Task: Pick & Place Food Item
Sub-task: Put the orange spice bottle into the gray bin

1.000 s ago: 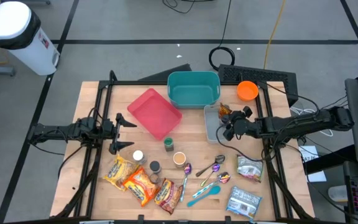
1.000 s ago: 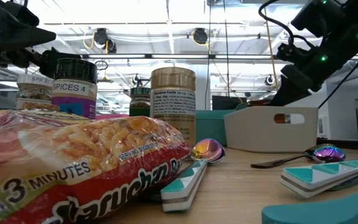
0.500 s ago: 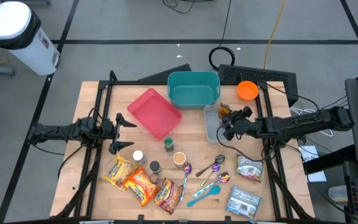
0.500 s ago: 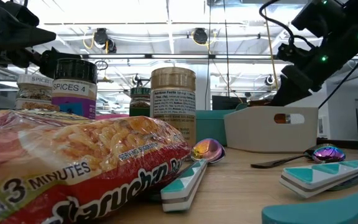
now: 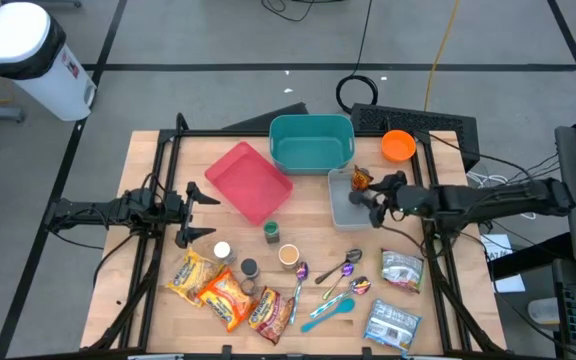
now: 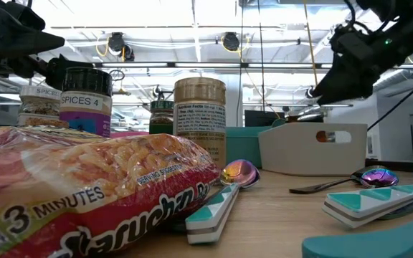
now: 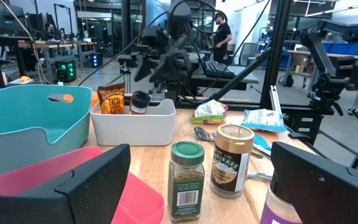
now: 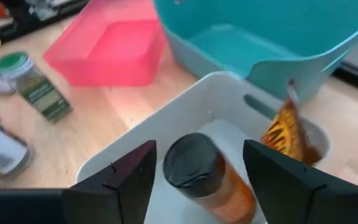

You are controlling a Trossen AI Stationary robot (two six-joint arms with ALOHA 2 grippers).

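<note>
Since one second ago the right hand (image 5: pixel 371 196) rises a little and turns over the white bin (image 5: pixel 339 207) and stands released above the spice jar (image 8: pixel 207 177) lying inside, rigid, light and smooth, so I judge its round body best to pinch.

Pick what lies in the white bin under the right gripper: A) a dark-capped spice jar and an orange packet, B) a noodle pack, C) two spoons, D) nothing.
A: the right wrist view shows the jar and packet inside the white bin, between the open right gripper's fingers.
</note>
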